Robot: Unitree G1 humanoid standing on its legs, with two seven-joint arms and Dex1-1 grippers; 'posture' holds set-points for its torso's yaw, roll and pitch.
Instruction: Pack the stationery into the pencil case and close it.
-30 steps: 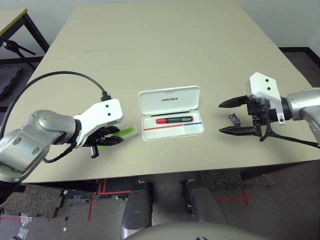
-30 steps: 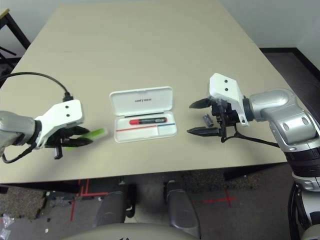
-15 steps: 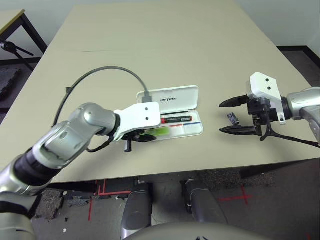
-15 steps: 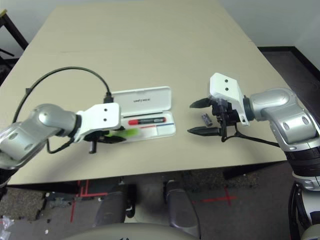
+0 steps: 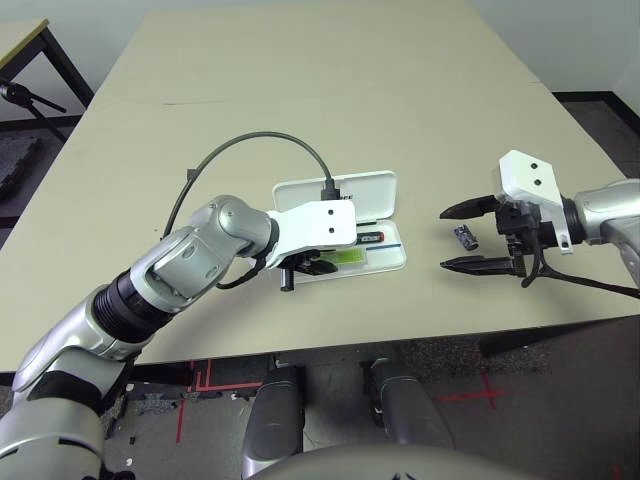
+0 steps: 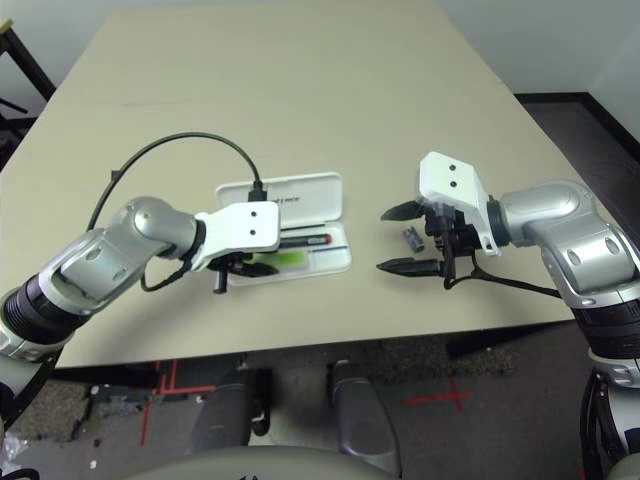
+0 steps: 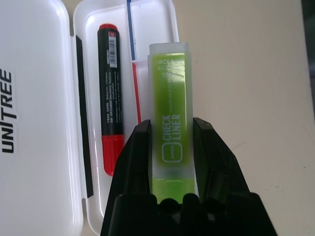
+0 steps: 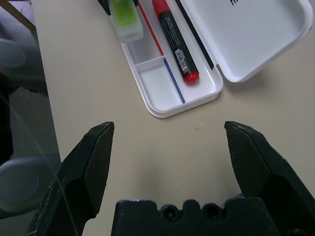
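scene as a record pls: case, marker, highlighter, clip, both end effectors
case: on table, lid open
marker: in case, beside the red and blue stripes
highlighter: gripped, over case
clip: on table, outside case
left end effector: shut on highlighter
right end effector: open, around clip, nothing gripped

Pencil case [image 5: 388, 262]: lying open on the bench [image 5: 300, 80], nearer the front edge than the back, its lid [image 5: 375, 192] resting behind the tray. Marker [image 7: 111, 93]: lying lengthwise in the tray's rear compartment, alongside the hinge. Highlighter [image 7: 172, 108]: hovering over the tray's front-left compartment, between the left end effector's [image 7: 172, 123] fingers. Clip-like piece [image 5: 465, 237]: lying on the bench, right of the case, between the right end effector's [image 5: 442, 239] parted fingers.
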